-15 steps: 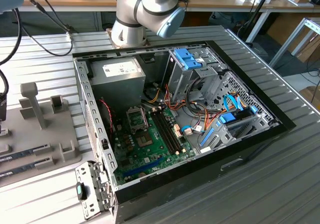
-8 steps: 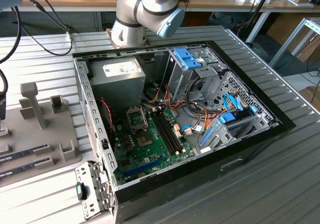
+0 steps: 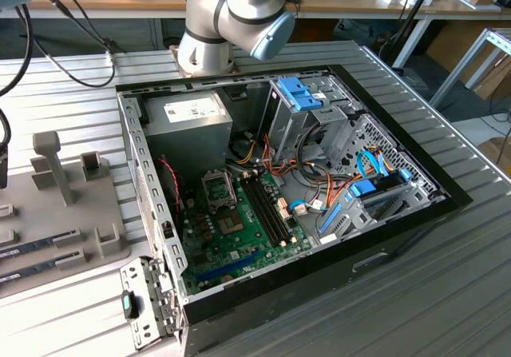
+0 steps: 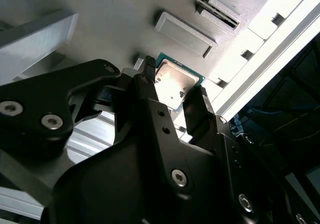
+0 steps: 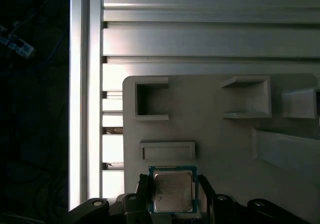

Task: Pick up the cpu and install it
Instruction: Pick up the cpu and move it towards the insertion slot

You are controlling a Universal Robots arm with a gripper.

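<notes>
The cpu (image 5: pixel 172 191), a small square chip with a silvery top and a thin green rim, sits between my gripper's (image 5: pixel 173 196) two black fingers in both wrist views. The fingertips (image 5: pixel 144 194) press against two opposite edges of the chip, so the gripper is shut on it. In the second wrist view the cpu (image 4: pixel 175 83) catches a bright glare, and the gripper (image 4: pixel 174 81) flanks it. It is just over the grey holder tray (image 5: pixel 215 134), beside a shallow rectangular recess (image 5: pixel 167 150). I cannot tell whether the chip still touches the tray.
In the exterior view the open computer case (image 3: pixel 279 189) holds the green motherboard (image 3: pixel 239 229) with its square socket (image 3: pixel 219 188), a grey power-supply box (image 3: pixel 188 125) and blue-tabbed drive cages (image 3: pixel 307 93). The grey holder tray (image 3: pixel 72 213) lies to the exterior view's left. The arm's base (image 3: pixel 231 13) stands behind the case.
</notes>
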